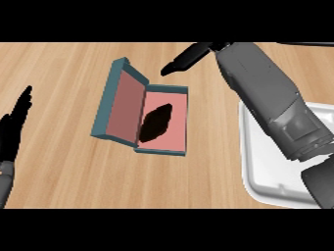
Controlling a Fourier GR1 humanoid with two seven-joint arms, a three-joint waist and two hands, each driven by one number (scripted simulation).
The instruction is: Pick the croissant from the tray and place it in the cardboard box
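Croissant (156, 122) inside box (119, 93), frame centre: light, flaky, hold mid-body. Right hand (187, 58) open, empty; left hand (9, 130) open, resting.

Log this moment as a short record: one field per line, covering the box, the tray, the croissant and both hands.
box: teal outside, pink inside, lid open and tilted up on its left side, on the wooden counter
croissant: dark piece lying inside the box
tray: white, at the view's right, partly hidden by the right forearm; no croissant visible on it
right hand: open, holding nothing, above the box's far edge in the view
left hand: open, resting at the view's left edge
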